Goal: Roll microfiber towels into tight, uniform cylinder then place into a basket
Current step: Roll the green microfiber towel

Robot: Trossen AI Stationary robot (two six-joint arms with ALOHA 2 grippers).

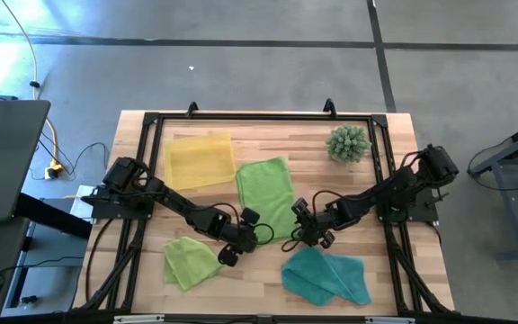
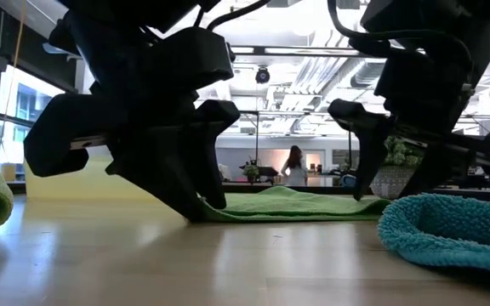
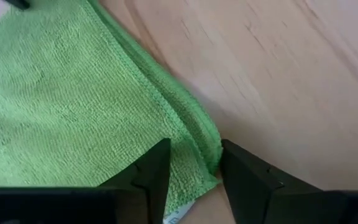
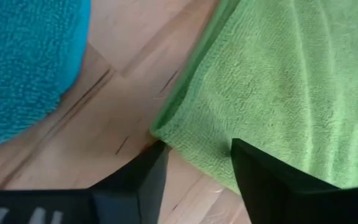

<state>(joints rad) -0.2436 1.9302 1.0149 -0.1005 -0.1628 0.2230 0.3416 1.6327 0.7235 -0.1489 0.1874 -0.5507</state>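
Note:
A lime green towel (image 1: 266, 187) lies flat at the table's middle. My left gripper (image 1: 241, 236) is open and low over its near left corner (image 3: 199, 152), one finger on either side of the hem. My right gripper (image 1: 304, 229) is open and low over its near right corner (image 4: 166, 134), which lies between its fingers. A second lime green towel (image 1: 190, 261) lies crumpled at the near left. The teal towel (image 1: 326, 274) lies bunched at the near right. The yellow basket (image 1: 199, 160) stands at the far left. My left gripper comes down slanting at the towel's near left corner (image 3: 199, 152), fingers astride the hem; whether they touch the cloth, I cannot tell. My right gripper stands likewise over the near right corner (image 4: 166, 134); whether it touches the cloth, I cannot tell.
A spiky green ball-shaped plant (image 1: 348, 143) stands at the far right. A black frame (image 1: 241, 117) runs around the tabletop. Bare wood shows between the two near towels. In the low view a person (image 2: 295, 166) stands far off in the room.

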